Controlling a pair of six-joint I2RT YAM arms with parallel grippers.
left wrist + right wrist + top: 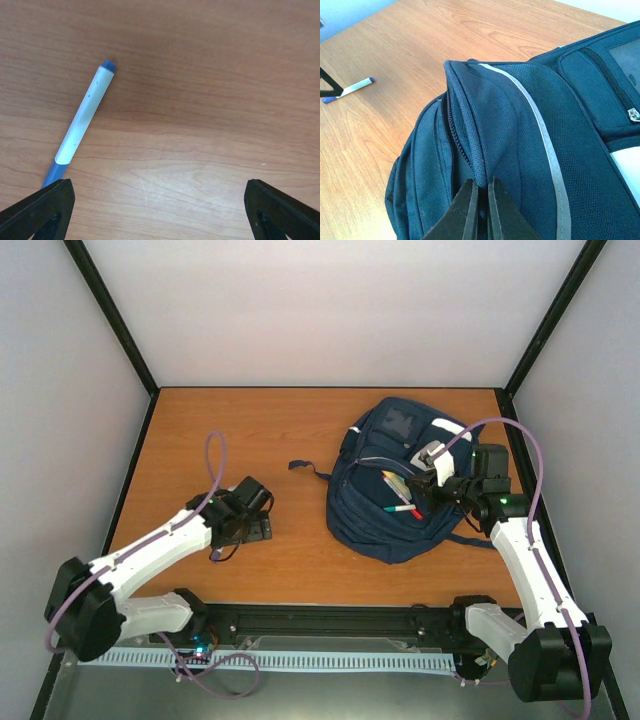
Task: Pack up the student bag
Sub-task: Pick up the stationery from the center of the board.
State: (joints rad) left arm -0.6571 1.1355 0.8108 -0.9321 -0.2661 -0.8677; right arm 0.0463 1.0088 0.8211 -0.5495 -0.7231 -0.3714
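Observation:
The student bag (385, 510), navy with a thin pale stripe, lies on the right half of the wooden table (250, 430). Several pens (400, 496) poke out of its open top. My right gripper (482, 202) is shut on the fabric edge of the student bag (520, 130) beside the zipper, and that edge is pulled up. My left gripper (160, 215) stands open low over the table, nothing between its fingers (42, 210). A blue and white pen (84, 120) lies flat just ahead of the left finger; the same pen (351, 88) shows far left in the right wrist view.
A dark strap (305, 468) trails left from the bag. Pale walls and black frame posts (110, 315) close in the table on three sides. A black rail (330, 620) with the arm bases runs along the near edge.

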